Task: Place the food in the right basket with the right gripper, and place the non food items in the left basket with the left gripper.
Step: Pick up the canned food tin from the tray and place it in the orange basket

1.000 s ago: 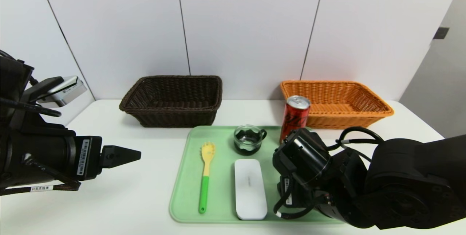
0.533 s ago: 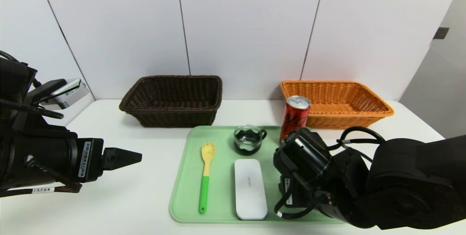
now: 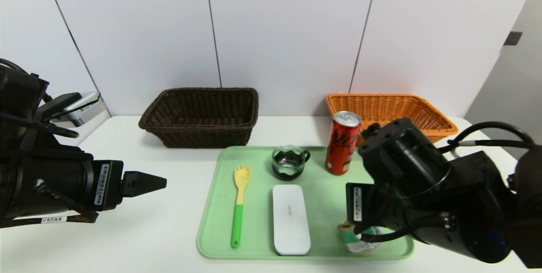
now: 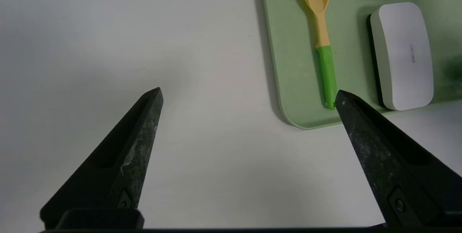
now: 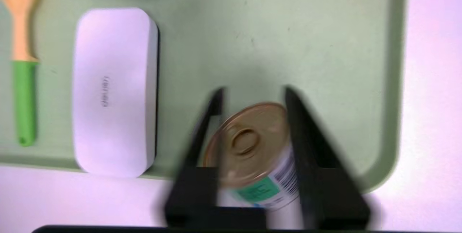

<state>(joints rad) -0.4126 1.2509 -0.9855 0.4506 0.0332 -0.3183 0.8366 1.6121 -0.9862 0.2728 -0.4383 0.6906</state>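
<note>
Tin (image 5: 252, 153) under right gripper (image 5: 252, 97), green tray (image 3: 211, 222), white table (image 3: 148, 230)

A lab-like test room: bare white table (image 3: 148, 230), plain panelled walls (image 3: 288, 31)

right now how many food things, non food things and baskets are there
food: 2, red drink can, short tin under the right gripper
non food: 3, pasta spoon, glass cup, white case
baskets: 2, dark brown basket, orange basket
total: 7
</note>
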